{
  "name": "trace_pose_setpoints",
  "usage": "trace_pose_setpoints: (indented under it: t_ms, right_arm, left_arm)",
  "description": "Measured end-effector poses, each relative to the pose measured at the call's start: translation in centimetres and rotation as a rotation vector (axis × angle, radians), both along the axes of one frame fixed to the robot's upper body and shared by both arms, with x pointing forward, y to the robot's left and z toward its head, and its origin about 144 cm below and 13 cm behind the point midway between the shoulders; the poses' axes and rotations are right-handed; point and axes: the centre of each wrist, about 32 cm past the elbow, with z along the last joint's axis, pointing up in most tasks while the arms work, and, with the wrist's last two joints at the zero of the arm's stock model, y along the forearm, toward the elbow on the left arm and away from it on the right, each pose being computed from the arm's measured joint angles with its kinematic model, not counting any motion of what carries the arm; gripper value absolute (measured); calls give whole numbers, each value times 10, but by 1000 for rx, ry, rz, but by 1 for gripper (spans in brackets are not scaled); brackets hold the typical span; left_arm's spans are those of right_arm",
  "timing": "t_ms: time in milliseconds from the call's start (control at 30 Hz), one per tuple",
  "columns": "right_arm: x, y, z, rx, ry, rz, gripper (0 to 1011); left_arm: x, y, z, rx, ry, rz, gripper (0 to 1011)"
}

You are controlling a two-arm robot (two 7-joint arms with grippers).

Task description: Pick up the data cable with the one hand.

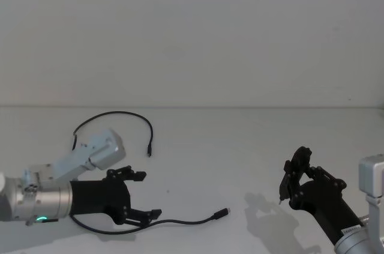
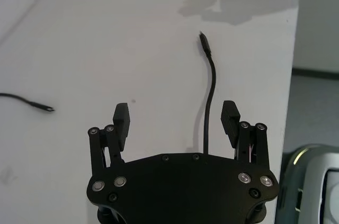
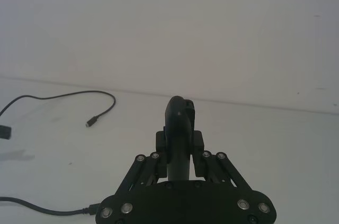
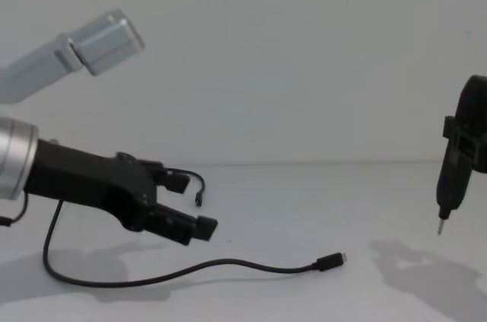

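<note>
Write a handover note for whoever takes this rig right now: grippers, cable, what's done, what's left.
Left gripper: open, low over the front left of the table, with the data cable running between its fingers, not yet gripped.
Right gripper: shut on a pen-shaped tool, raised at the right, away from the cable.
Data cable: slack on the table, one plug at mid-front, the other end curled behind the left arm.
Done: left gripper lined up over the cable.
Left: lower, close, lift.

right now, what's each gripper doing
left gripper: open, straddling the data cable, not gripping it
right gripper: shut on the pen-shaped tool
</note>
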Motion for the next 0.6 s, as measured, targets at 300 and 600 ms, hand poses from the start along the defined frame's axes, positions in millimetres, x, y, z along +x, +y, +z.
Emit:
trace_pose_setpoints:
  t_ms: [300,600]
  right_arm:
    - [0,0,0,0,0,0,263]
    - [0,0,0,0,0,0,263]
  left_arm:
    - [16,-11,-2,51,37,-41,1000]
    - [26,-20,-3,76,65,-58,1001]
